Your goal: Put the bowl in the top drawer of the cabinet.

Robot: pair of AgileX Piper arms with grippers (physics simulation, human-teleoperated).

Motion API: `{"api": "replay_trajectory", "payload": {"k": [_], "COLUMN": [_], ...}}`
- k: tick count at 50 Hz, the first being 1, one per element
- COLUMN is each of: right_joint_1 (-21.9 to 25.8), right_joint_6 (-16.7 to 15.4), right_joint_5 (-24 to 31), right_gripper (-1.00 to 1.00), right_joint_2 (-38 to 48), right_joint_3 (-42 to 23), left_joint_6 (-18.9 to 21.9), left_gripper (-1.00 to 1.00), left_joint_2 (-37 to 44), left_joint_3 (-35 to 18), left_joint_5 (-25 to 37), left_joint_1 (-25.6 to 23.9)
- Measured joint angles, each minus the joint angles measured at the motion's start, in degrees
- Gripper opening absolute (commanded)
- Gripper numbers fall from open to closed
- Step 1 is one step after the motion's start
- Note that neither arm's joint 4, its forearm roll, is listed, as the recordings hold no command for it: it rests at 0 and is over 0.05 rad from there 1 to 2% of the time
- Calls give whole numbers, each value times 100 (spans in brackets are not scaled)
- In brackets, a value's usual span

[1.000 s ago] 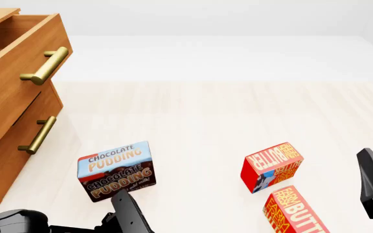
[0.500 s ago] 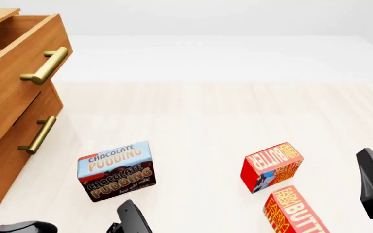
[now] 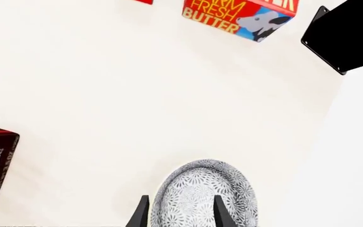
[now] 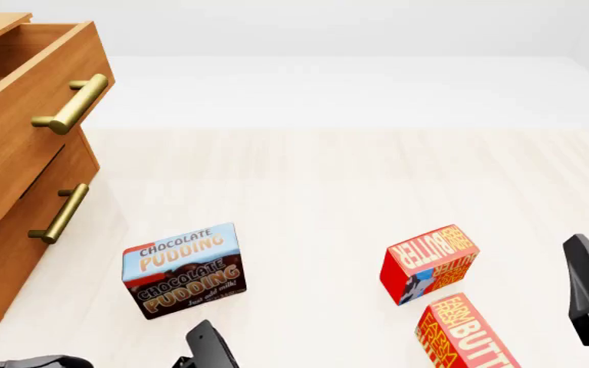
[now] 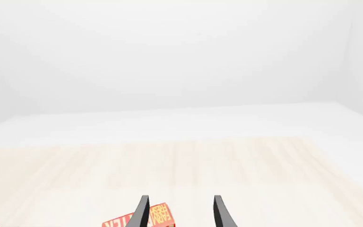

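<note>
Bowl [image 3: 205, 196] sits on the pale table [image 4: 325, 184], seen only in the left wrist view — out of frame in the front view. Left gripper [image 3: 176, 213] fingers spread apart, one over the bowl's inside, the other just outside its rim; contact cannot be told. Right gripper [image 5: 179, 210] open, empty, near the butter box [image 4: 429, 262]. Second butter box [image 4: 466, 333] just beside it; pudding box [image 4: 184, 270] well apart. Cabinet [image 4: 8, 222] at far left — top drawer [image 4: 28, 115] pulled open, bowl not in it.
</note>
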Motion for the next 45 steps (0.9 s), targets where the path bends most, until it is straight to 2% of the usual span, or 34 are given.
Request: {"api": "replay_trajectory", "payload": {"k": [25,26,45], "right_joint_1": [6,6,9], "right_joint_6": [-7,-8,-5], "right_joint_5": [7,8,0], "right_gripper": [100,100,100], "right_joint_2": [0,0,0], "right_joint_3": [0,0,0], "left_joint_6": [-35,-31,50], "left_gripper": [100,-100,-100], "left_joint_2": [-40,-40,-119], "left_joint_3": [315,326,380], "left_joint_5": [-270,-284,-329], "left_joint_1": [73,79,162]}}
